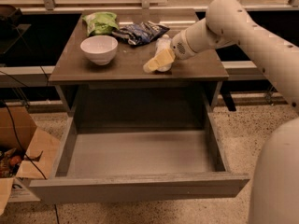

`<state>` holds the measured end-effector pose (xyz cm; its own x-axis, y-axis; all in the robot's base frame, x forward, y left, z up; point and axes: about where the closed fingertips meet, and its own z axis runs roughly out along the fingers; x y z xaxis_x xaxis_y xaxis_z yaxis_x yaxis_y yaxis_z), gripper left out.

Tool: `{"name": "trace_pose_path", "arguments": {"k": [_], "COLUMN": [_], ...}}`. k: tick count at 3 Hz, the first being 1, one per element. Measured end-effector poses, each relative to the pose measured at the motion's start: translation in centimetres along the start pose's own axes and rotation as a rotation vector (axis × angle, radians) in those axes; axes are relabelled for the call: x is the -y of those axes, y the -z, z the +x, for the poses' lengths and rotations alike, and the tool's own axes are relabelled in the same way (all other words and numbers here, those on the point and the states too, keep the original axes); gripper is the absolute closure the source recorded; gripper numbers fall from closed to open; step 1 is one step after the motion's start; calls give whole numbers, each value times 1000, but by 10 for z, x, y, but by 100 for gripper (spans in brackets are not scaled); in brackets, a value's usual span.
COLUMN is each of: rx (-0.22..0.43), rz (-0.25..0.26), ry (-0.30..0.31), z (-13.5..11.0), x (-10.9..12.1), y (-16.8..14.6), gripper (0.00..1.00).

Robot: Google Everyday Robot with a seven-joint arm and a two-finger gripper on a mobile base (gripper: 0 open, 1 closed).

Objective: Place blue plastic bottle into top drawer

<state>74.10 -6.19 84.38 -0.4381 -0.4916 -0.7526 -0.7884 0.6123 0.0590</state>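
The blue plastic bottle (163,45), small and whitish, is on the table top (126,66) right of centre, near the dark blue snack bag. My gripper (157,62) reaches in from the right and sits low at the bottle's front side, partly covering it. I cannot tell whether it holds the bottle. The top drawer (140,188) is pulled wide open below the table, and its grey floor (140,153) is bare.
A white bowl (99,48) stands on the table's left. A green bag (100,22) and a dark blue snack bag (140,31) lie at the back. An open cardboard box (21,160) sits on the floor left of the drawer.
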Motion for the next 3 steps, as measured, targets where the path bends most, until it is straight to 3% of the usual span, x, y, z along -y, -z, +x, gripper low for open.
{"name": "trace_pose_path", "arguments": {"k": [1,3], "rx": [-18,-79], "rz": [3,80], "ry": [-42,-55], "z": [-3,-19], "x": [17,31], "y": [-24,-33], "gripper": [0,42]}}
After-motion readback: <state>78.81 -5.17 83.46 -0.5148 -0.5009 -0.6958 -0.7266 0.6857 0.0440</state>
